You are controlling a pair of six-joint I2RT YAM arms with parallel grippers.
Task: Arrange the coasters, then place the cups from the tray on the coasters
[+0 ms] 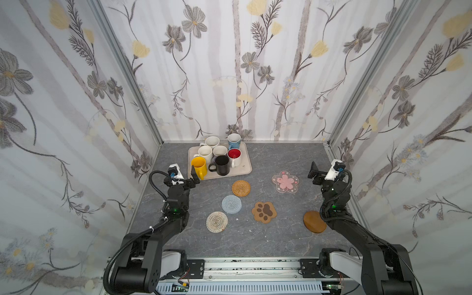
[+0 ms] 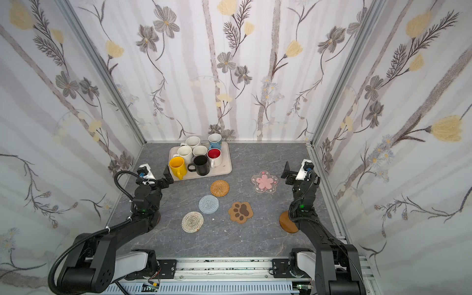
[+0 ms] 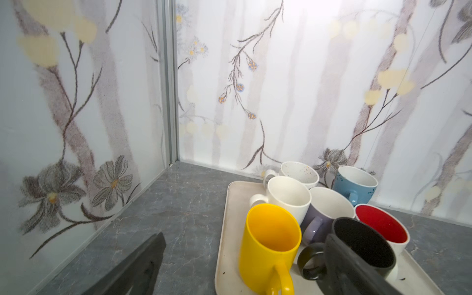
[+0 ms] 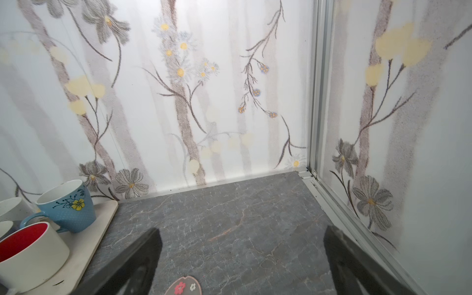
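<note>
Yellow mug [image 1: 198, 166], tall, stands at the near left corner of the tray [image 1: 245, 167], just ahead of the left gripper [image 3: 245, 237], whose jaws are spread wide and hold nothing. All the mugs sit on the tray, packed rim to rim. The black mug [image 1: 221, 165] is beside the yellow mug, handle turned toward it, so a careless close or lift is likely to knock a neighbour or tip the tall one.

Toward the middle of the bench [image 1: 281, 237] the beige woven coaster [image 1: 216, 221], blue crochet coaster [image 1: 231, 203] and rattan coaster [image 1: 241, 188] lie near one another in a slanting line. Mugs set there may clash at the handles. The paw coaster [image 1: 264, 212] and blossom coaster [image 1: 285, 181] lie apart and, being flat and thin, may slide rather than lift.

The wooden disc [image 1: 314, 221] lies partly under the right arm, which could drag it. The right gripper [image 4: 244, 232], jaws likewise apart and empty, hangs near the blossom coaster over bare bench.
</note>
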